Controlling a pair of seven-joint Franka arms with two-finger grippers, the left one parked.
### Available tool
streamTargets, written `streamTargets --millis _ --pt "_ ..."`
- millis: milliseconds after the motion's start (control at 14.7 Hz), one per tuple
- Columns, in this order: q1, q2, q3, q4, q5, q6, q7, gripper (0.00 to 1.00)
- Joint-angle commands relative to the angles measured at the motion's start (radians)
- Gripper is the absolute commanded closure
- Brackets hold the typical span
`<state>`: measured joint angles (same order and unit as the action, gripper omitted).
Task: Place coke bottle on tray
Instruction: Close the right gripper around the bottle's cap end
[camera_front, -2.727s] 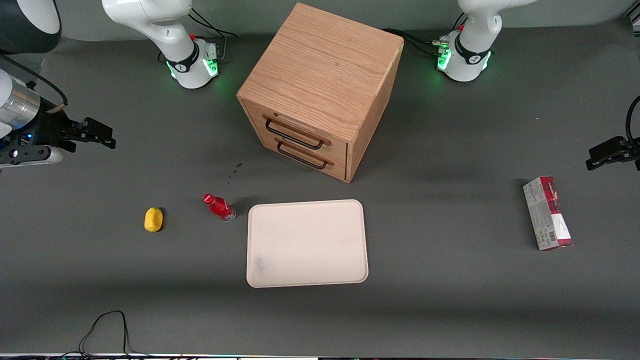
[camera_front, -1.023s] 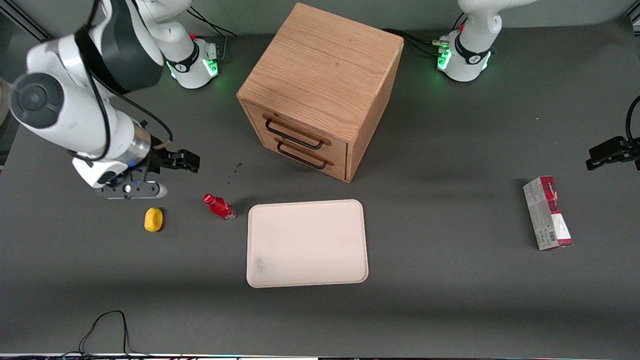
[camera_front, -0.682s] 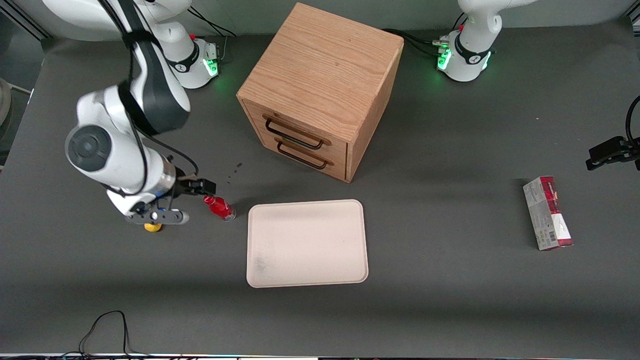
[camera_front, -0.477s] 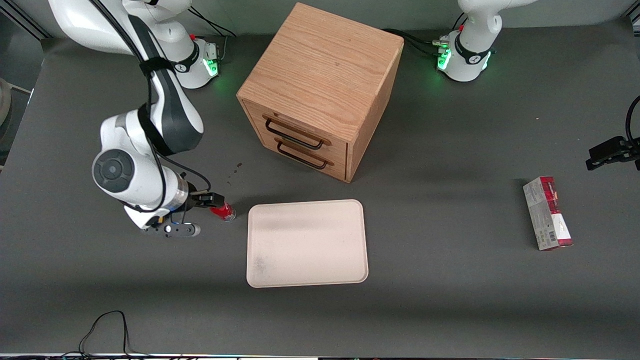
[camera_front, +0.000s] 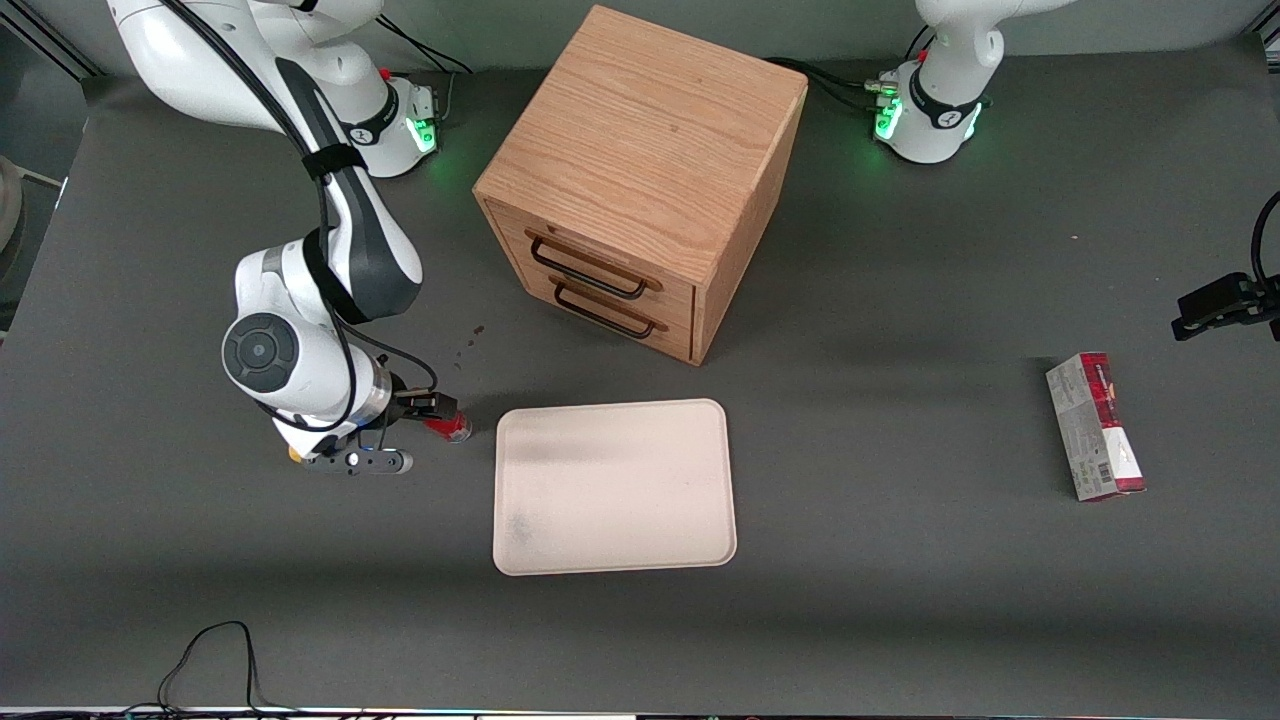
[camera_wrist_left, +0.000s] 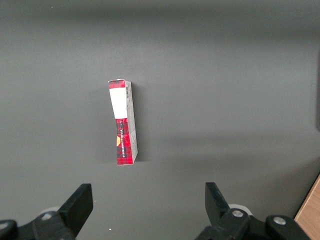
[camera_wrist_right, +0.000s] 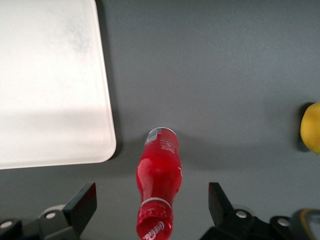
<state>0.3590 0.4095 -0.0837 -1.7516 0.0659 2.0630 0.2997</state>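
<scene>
The coke bottle (camera_wrist_right: 159, 192), small, glossy red with a red cap and clear base, stands upright on the grey table beside a corner of the tray. Only its lower part shows in the front view (camera_front: 452, 428), under the gripper. The tray (camera_front: 615, 405) is flat, cream-beige with a low rim, and nothing lies on it (camera_wrist_right: 50, 100). My gripper (camera_wrist_right: 152, 200) hangs over the bottle (camera_front: 432, 408), open. One black finger (camera_wrist_right: 85, 200) stands on each side of the bottle, and neither touches it.
A yellow lump (camera_wrist_right: 311, 127) lies on the table close to the bottle, mostly covered by the arm in the front view (camera_front: 294, 453). A wooden drawer cabinet (camera_front: 640, 150) stands farther from the front camera than the tray. A red-and-grey carton (camera_front: 1095, 425) lies toward the parked arm's end.
The right arm has swung in from the working arm's end of the table and come down over the bottle. The bottle and tray have not moved.
</scene>
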Motion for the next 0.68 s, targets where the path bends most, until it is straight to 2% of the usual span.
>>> streamTargets --millis 0,341,409,477,545,614 --pt "0.005 -0.078 -0.002 -0.113 0.005 0.066 -0.007 0.02" --pt "0.005 -0.083 -0.002 -0.124 0.005 0.072 -0.011 0.07" --pt "0.006 -0.083 -0.002 -0.124 0.005 0.071 -0.011 0.12" --pt "0.012 -0.083 -0.002 -0.126 0.005 0.071 -0.01 0.18" --pt "0.014 -0.083 -0.002 -0.126 0.005 0.071 -0.007 0.34" --pt "0.014 -0.083 -0.004 -0.126 0.005 0.071 -0.001 0.56"
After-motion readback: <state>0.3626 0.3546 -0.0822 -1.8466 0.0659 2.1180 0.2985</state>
